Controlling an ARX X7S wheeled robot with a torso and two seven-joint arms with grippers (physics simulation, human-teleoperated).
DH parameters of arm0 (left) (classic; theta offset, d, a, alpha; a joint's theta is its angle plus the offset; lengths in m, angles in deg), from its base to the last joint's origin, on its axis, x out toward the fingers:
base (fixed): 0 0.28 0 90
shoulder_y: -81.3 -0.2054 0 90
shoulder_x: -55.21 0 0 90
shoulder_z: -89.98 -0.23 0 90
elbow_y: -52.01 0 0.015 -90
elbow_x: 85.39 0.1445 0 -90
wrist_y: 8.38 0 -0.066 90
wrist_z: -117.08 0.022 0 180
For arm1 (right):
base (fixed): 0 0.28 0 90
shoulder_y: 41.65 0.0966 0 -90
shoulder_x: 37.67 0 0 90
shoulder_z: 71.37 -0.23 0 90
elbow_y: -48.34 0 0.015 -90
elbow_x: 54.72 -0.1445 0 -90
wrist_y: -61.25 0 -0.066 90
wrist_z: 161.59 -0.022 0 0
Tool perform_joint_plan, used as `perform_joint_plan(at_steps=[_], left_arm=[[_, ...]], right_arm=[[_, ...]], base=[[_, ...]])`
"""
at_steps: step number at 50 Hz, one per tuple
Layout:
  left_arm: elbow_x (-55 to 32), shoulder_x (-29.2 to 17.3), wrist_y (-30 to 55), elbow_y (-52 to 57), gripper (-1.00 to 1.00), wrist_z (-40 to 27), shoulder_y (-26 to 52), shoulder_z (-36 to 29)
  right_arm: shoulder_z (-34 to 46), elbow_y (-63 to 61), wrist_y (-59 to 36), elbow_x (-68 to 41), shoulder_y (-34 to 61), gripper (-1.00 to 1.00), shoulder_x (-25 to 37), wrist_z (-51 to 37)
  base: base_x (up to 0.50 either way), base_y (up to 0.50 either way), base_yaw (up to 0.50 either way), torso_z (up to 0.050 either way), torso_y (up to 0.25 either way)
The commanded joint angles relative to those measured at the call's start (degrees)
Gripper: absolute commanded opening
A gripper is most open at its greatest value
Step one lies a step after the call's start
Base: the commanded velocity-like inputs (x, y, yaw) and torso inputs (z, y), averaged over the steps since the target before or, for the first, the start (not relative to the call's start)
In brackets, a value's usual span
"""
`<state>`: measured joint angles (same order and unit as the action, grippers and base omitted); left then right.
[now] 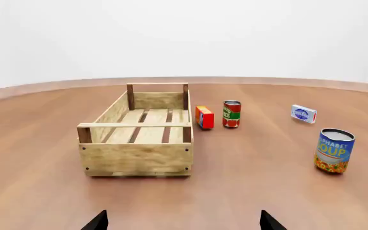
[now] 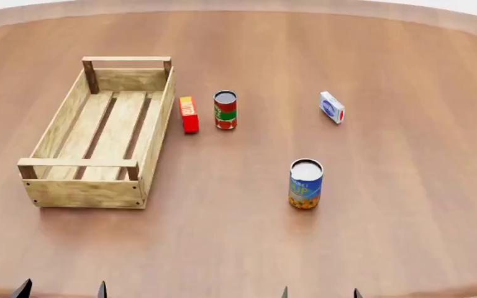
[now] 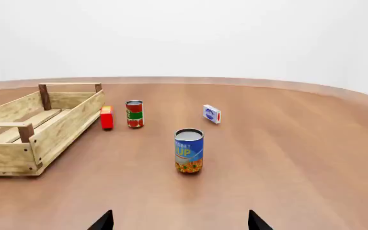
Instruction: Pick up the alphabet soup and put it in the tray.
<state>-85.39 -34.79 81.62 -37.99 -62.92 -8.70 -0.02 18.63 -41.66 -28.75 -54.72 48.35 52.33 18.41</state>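
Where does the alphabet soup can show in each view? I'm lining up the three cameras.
Head view: alphabet soup stands right of centre, low.
Left wrist view: far right, lower half.
Right wrist view: near the centre.
Shared landmark: the red-and-green can, upright beyond it, beside the tray.

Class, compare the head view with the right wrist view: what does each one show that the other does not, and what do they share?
Only the head view shows the whole tray from above, plus both claws' tips: left claw, right claw. Only the right wrist view shows much of the white backdrop behind the table and cuts off part of the tray. Both show the soup can, red-and-green can, red box and white-blue box.
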Motion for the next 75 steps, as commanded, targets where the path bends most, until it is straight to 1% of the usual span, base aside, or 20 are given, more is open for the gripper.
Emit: perform_joint_plan(at_steps=[1,4,6,15,27,59,74,75], left_arm=[[-0.49,-0.91,-0.25,0.01,1.0,-1.16,-0.14,-1.3],[-1.06,-1.56,-0.29,0.09,1.0,-2.09,-0.2,-2.12],[-1.25,-1.85,-0.38,0.22,1.0,-2.57,-0.34,-2.66],[-1.98,-2.99,-0.75,0.02,1.0,-3.98,-0.23,-4.15],[-2.62,-4.11,-0.92,0.14,1.0,-5.21,-0.19,-5.52],[-4.02,-6.12,-1.52,-0.87,1.0,-7.77,0.53,-8.07],[-4.69,-6.82,-1.46,-1.22,1.0,-8.74,0.78,-8.95],[-4.78,-6.98,-1.6,-1.07,1.0,-8.7,0.72,-8.96]], right_arm=[[1.72,-0.13,-0.91,-0.59,-0.05,1.0,0.87,-0.88],[3.0,-0.45,-0.95,-0.68,-0.29,1.0,1.63,-1.61],[4.37,-0.28,-0.98,1.77,-0.39,1.0,2.57,-2.59],[5.8,-0.85,-0.58,-0.25,-0.75,1.0,3.5,-2.45],[7.15,-0.9,-0.57,-1.42,-0.59,1.0,4.59,-2.75],[9.5,-1.17,0.37,-3.18,-0.34,1.0,6.63,-4.84],[9.94,-0.61,0.59,-4.3,0.0,1.0,7.25,-5.66],[8.7,-0.68,-0.34,-5.95,0.04,1.0,6.8,-6.23]], base=[[0.0,0.0,0.0,0.0,0.0],[0.0,0.0,0.0,0.0,0.0],[0.0,0.0,0.0,0.0,0.0],[0.08,0.29,0.0,0.0,0.0],[0.27,0.29,0.0,0.0,0.0],[0.49,0.22,0.0,0.0,0.0],[0.5,0.23,0.0,0.0,0.0],[0.0,0.0,0.0,0.0,0.0]])
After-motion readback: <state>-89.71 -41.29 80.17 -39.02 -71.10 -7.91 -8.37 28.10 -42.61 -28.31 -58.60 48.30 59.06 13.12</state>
